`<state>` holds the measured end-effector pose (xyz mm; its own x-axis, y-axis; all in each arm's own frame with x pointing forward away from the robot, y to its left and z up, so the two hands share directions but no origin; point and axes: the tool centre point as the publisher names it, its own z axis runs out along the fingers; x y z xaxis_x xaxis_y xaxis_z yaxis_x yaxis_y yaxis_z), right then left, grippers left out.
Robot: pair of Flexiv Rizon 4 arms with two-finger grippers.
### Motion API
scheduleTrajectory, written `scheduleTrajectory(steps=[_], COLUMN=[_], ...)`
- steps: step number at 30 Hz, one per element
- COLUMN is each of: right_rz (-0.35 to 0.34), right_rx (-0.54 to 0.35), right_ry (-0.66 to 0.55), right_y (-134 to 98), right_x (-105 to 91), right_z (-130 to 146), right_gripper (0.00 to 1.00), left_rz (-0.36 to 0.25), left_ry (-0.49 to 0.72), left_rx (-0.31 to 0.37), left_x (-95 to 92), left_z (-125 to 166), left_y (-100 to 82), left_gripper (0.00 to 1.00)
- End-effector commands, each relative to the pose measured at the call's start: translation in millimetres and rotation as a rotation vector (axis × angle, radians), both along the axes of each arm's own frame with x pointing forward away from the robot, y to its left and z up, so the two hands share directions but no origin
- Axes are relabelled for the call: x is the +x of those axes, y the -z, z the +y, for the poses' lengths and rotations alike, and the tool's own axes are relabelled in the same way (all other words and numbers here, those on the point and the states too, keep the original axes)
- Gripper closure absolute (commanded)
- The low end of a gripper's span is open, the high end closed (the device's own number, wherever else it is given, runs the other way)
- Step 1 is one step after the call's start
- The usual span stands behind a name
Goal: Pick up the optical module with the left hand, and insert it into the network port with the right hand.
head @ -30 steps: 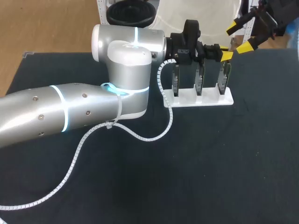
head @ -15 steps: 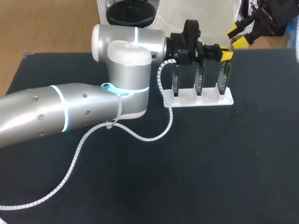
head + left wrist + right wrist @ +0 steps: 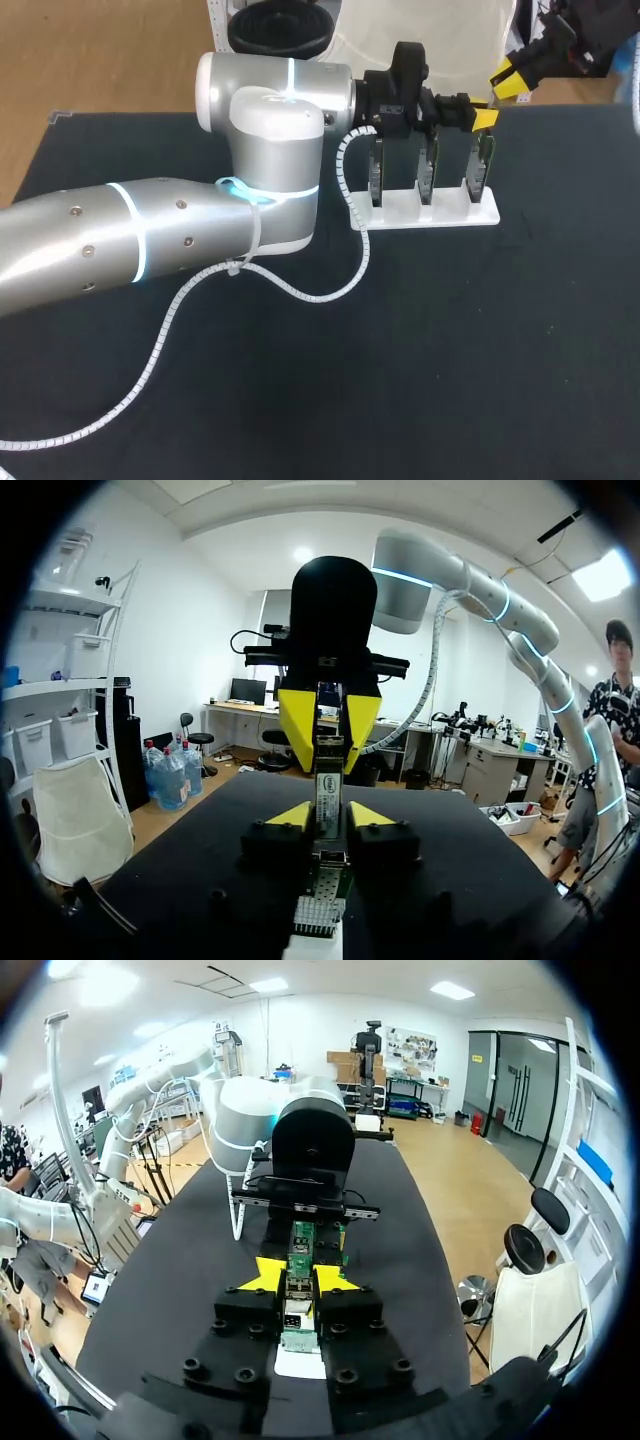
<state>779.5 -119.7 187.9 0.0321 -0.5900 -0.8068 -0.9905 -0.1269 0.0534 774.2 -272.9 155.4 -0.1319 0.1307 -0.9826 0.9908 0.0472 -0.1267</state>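
Where my two end effectors meet: upper right of the head view, just above the right end of the rack, tip to tip so that one can pass to the other.
Left end effector: closed on the near end of the optical module, keeping it clear of the rack.
Right end effector: facing the left one, yellow tips against the module's other end from both sides, as far as I can judge. A two-ended hold like this suits a handover.
Cards: three green boards stand upright in the white rack; the rightmost board sits under the module.
Network port: I cannot pick out its opening.
Surface: dark, with the rack toward its upper right.
Left arm: comes in from the left edge.
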Motion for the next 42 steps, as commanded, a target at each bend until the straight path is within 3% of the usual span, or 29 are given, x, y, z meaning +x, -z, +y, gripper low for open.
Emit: scheduleTrajectory(steps=[1, 7, 17, 26, 29, 35, 42], right_rz=[-0.004, -0.008, -0.009, -0.01, -0.01, -0.011, -0.012], right_rx=[0.003, 0.007, 0.011, 0.013, 0.012, 0.01, 0.006], right_ry=[0.004, 0.007, 0.014, 0.019, 0.02, 0.02, 0.022], right_y=[0.1, -0.2, 0.2, 0.5, 0.7, 0.7, 0.5], right_x=[-1.0, -0.7, -1.5, -1.3, -1.3, -1.3, -1.5], right_z=[-0.7, -1.2, -2.7, -3.9, -4.4, -4.6, -4.9], right_gripper=[1.0, 1.0, 1.0, 1.0, 1.0, 1.0, 1.0], left_rz=[-0.002, -0.002, -0.02, -0.014, -0.02, 0.011, 0.029], left_ry=[0.0, -0.001, -0.012, -0.039, -0.042, -0.038, -0.019], left_rx=[-0.004, -0.004, 0.074, 0.178, 0.247, 0.322, 0.369], left_x=[-0.3, -0.3, -2.9, -2.8, -0.6, 4.1, 7.7], left_z=[-0.7, -0.3, 2.6, 16.7, 20.5, 26.5, 24.1], left_y=[1.5, 1.4, -1.9, -2.1, 3.8, 14.2, 16.4], left_gripper=[0.0, 0.0, 0.0, 0.0, 0.0, 0.0, 0.0])
